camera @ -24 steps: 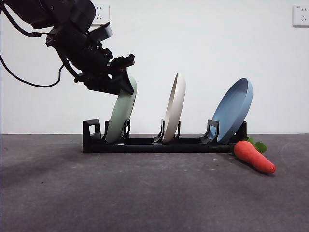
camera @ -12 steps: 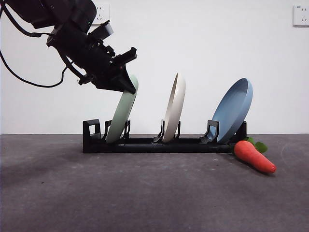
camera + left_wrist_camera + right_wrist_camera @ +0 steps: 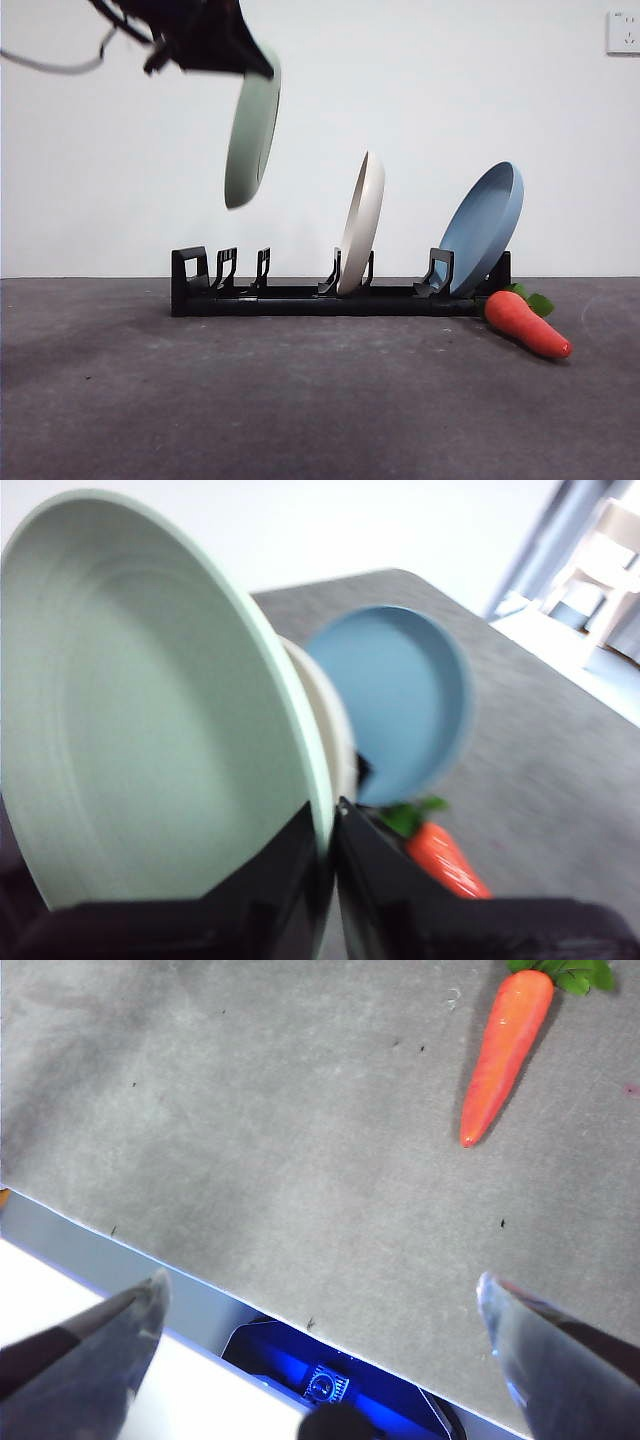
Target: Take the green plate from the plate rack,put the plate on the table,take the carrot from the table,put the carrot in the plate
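The green plate (image 3: 250,135) hangs on edge in the air above the left end of the plate rack (image 3: 300,295), clear of its posts. My left gripper (image 3: 250,62) is shut on the plate's top rim, and the left wrist view shows its jaws pinching the green plate (image 3: 150,710) at the rim (image 3: 328,830). The carrot (image 3: 525,323) lies on the table (image 3: 300,400) just right of the rack, leaves toward the rack. My right gripper (image 3: 320,1305) hovers open over the table's near edge, with the carrot (image 3: 505,1050) some way from it.
A cream-white plate (image 3: 362,222) stands in the rack's middle slot and a blue plate (image 3: 485,225) leans in the right slot. Both show behind the green plate in the left wrist view. The table edge (image 3: 200,1275) runs under the right gripper.
The left gripper has lifted the green plate straight up out of the rack's left slot, from resting in it to hanging well above. The rack's left slot now stands bare.
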You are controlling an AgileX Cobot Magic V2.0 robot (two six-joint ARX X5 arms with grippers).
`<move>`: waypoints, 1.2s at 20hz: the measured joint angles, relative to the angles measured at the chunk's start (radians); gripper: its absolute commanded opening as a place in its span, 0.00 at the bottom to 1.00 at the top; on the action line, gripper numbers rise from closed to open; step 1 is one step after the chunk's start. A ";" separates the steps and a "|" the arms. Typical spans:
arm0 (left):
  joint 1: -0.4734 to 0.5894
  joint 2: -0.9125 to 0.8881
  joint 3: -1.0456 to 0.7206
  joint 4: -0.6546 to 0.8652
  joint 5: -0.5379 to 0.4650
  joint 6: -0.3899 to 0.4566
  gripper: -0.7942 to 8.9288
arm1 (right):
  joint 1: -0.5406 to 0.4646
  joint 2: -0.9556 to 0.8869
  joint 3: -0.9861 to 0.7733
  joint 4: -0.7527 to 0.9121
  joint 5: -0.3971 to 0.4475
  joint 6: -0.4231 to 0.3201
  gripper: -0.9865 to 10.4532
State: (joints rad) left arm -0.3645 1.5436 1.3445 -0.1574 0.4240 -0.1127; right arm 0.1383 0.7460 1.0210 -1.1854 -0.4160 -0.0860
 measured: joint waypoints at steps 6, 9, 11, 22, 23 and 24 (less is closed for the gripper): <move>-0.198 -0.259 0.000 -0.386 -0.198 0.196 0.07 | 0.000 0.003 0.000 0.000 0.000 0.000 0.69; -0.355 -0.275 0.004 -0.528 -0.427 0.305 0.08 | 0.000 0.003 0.000 0.000 0.000 0.000 0.69; -0.441 -0.249 0.004 -0.591 -0.529 0.353 0.08 | 0.000 0.003 0.000 0.000 0.000 0.001 0.69; -0.603 0.115 -0.034 -0.558 -0.684 0.420 0.08 | 0.000 0.003 0.000 0.000 0.000 0.011 0.69; -0.603 0.142 -0.036 -0.547 -0.690 0.420 0.08 | 0.000 0.003 0.000 0.000 0.000 0.011 0.69; -0.604 0.172 -0.036 -0.531 -0.704 0.420 0.08 | 0.000 0.003 0.000 0.000 0.000 0.011 0.69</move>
State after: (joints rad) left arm -0.9684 1.7161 1.3087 -0.6888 -0.2798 0.3073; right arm 0.1379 0.7486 1.0210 -1.1854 -0.4160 -0.0750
